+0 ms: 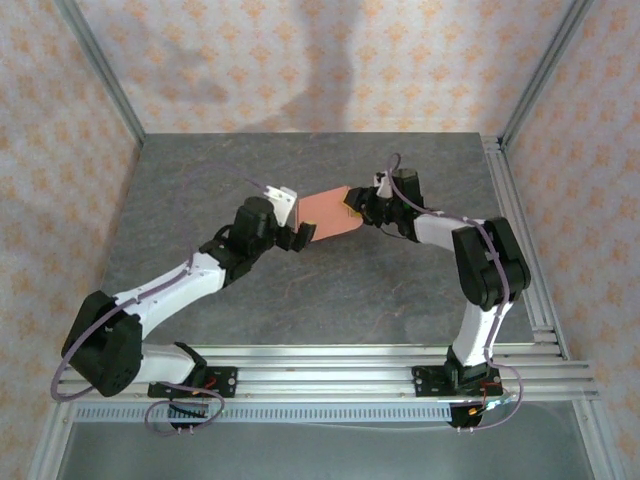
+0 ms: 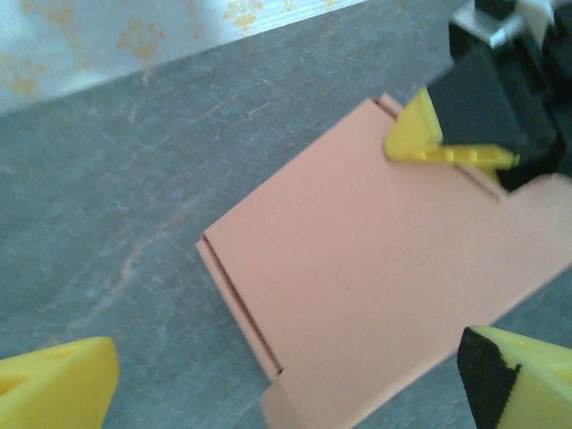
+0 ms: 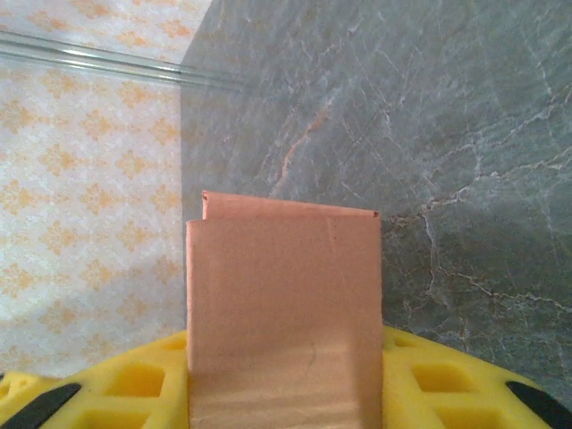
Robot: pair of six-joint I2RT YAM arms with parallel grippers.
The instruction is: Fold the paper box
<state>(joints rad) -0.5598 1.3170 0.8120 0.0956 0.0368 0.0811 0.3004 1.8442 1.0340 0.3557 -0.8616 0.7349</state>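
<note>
1. The left gripper (image 1: 293,218) is wide open and has nothing in it. In its wrist view the 2 yellow fingertips (image 2: 55,386) sit in the bottom corners, both chopped by the frame edge. The box lies between them and touches neither.
2. The box (image 1: 328,211) is salmon-orange card, pretty much flat, mid-table (image 1: 330,300) between the 2 grippers. I honestly can't tell if it's resting on the grey top or hanging just above it.
3. The left wrist view is soft all over. You can make out 1 dark crease along the box's left edge and another slit up by the far edge. The near corner of the card runs off the bottom of the shot.
4. The right gripper (image 1: 363,212) is clamped onto the box's right end, and from above it covers part of that end. In the left wrist view it's a blurry black lump jammed into the top right corner, with 1 yellow pad (image 2: 420,138) pressed onto the card.
5. In the right wrist view the box pokes away from the camera between the yellow fingers (image 3: 134,380), and its near end is cut off at the bottom. You can see 2 layers of card at the far edge, the back one peeking out a little past the front. Whatever is between them is hidden.
</note>
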